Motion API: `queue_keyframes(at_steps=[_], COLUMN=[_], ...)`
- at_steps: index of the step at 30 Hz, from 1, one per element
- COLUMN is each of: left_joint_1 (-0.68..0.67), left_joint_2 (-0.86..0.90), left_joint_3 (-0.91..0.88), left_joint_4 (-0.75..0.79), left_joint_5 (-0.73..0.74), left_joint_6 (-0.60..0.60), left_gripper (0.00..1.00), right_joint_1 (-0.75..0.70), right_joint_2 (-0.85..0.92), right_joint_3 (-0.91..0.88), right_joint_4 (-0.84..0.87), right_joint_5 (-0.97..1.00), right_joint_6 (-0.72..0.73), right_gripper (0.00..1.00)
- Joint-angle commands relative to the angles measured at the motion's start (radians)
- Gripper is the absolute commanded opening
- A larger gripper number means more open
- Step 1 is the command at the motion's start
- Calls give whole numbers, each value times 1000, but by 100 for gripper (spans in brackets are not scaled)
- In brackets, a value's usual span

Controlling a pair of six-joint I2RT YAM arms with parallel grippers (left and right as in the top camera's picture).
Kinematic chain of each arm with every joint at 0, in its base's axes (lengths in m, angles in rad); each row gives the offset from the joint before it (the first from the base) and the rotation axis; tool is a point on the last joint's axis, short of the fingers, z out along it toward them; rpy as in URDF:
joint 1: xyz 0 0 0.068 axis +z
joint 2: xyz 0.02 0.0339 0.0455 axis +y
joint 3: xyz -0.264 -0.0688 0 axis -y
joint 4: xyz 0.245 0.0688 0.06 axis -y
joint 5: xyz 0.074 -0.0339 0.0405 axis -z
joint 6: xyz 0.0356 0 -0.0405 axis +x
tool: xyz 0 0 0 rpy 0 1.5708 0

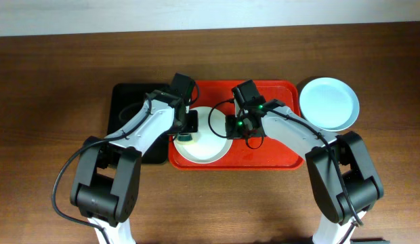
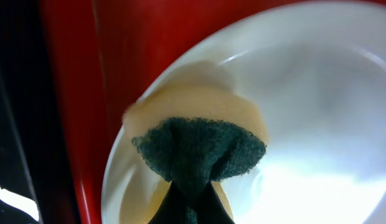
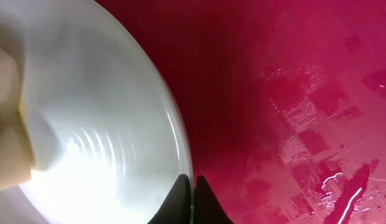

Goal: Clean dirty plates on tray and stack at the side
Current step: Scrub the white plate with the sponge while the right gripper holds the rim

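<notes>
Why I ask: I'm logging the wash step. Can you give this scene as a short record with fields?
red tray: holds one pale plate
left pincer: shut on sponge, pressed onto pale plate
right pincer: shut on pale plate's rim
light blue plate: on table, right of red tray
black tray: left of red tray

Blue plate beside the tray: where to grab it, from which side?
I'd pinch the blue plate by the rim at its right or near edge, from the right, one jaw inside the lip, one outside. It lies flat and shallow, so only the raised rim gives a hold, and the tray crowds its left edge.
</notes>
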Motion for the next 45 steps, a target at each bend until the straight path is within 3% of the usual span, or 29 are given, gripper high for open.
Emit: queue_keyframes(at_steps=[1, 18, 26, 31, 37, 45], left_joint_1=[-10, -87, -87, -73, -34, -14], left_joint_2=[39, 124, 124, 124, 121, 122], left_joint_3=[-29, -6, 74, 205, 400, 450], left_joint_4=[0, 19, -5, -143, -365, -415], left_joint_5=[-2, 156, 293, 259, 82, -16], left_joint_6=[-10, -9, 98, 131, 131, 130], left_gripper=[0, 0, 0, 0, 0, 0], right_joint_1=[6, 6, 6, 6, 6, 6], right_joint_2=[-5, -5, -5, -5, -5, -5], right_joint_3=[-10, -10, -10, -10, -14, -22], right_joint_4=[3, 3, 3, 3, 3, 4], right_joint_5=[-12, -12, -12, -12, -11, 14], right_joint_6=[0, 0, 0, 0, 0, 0], right_gripper=[4, 4, 4, 4, 4, 4])
